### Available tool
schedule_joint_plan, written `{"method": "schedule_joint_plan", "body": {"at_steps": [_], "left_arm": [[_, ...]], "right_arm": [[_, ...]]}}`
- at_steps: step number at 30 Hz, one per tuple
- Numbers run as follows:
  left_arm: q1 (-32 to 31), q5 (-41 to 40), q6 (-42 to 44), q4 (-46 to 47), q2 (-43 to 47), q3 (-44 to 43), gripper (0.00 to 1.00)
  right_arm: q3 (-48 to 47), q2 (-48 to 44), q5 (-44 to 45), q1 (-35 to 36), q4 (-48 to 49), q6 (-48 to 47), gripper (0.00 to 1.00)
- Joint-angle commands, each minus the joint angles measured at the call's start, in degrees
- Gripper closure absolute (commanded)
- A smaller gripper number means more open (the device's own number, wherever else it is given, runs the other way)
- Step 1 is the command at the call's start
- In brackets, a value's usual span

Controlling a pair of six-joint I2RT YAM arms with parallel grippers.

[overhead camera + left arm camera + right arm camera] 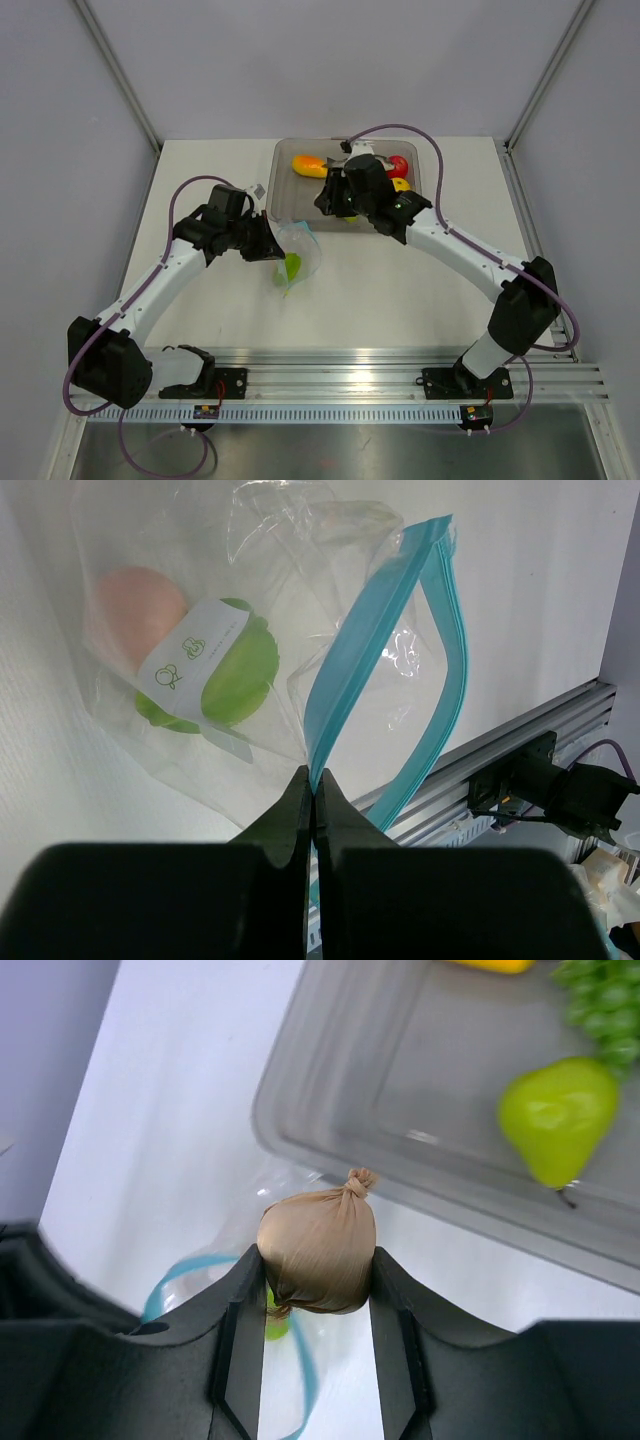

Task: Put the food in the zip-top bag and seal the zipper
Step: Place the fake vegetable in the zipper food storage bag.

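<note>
1. Just in front of the clear tray (300, 1130), the zip-top bag (150, 740) hangs from my left gripper (313, 780). Its jaws are clamped tight on the blue zipper (370, 630), and the mouth gapes in a loop.
2. Done so far: a pink egg (140, 605) and a green fruit (240, 670) are inside the bag.
3. In hand: my right gripper (318, 1270) is squeezing a brown knotted dumpling (318, 1250), moving quickly over the tray towards the bag's mouth. I'd say it's close to the drop, but it isn't in yet.
4. Left to do: a green pear (560, 1115), green grapes (605, 995), an orange-yellow piece (308, 165) and something red (398, 165) sit in the tray. The zipper is wide open, so sealing hasn't started.
5. In the way: the tray wall is right beside the bag, the plastic is floppy, and the opening looks narrow. The wrists are close together too. The table (200, 170) looks otherwise uncluttered.
</note>
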State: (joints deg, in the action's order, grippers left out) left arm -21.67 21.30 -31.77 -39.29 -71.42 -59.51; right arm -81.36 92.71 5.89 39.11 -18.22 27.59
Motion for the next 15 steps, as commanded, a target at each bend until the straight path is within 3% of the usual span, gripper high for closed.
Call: {"method": "schedule_joint_plan", "body": {"at_steps": [1,15], "left_arm": [[0.31,1.91,-0.22,2.02,1.46,-1.4,1.0],[0.31,4.0,-1.27,2.98,0.67,-1.58,1.0]], "right_arm": [[0.42,-3.49,-1.76,5.07,1.35,-2.81,0.69],[-0.2,-0.08,-5.63,12.12,-5.34,-6.41,0.59]]}}
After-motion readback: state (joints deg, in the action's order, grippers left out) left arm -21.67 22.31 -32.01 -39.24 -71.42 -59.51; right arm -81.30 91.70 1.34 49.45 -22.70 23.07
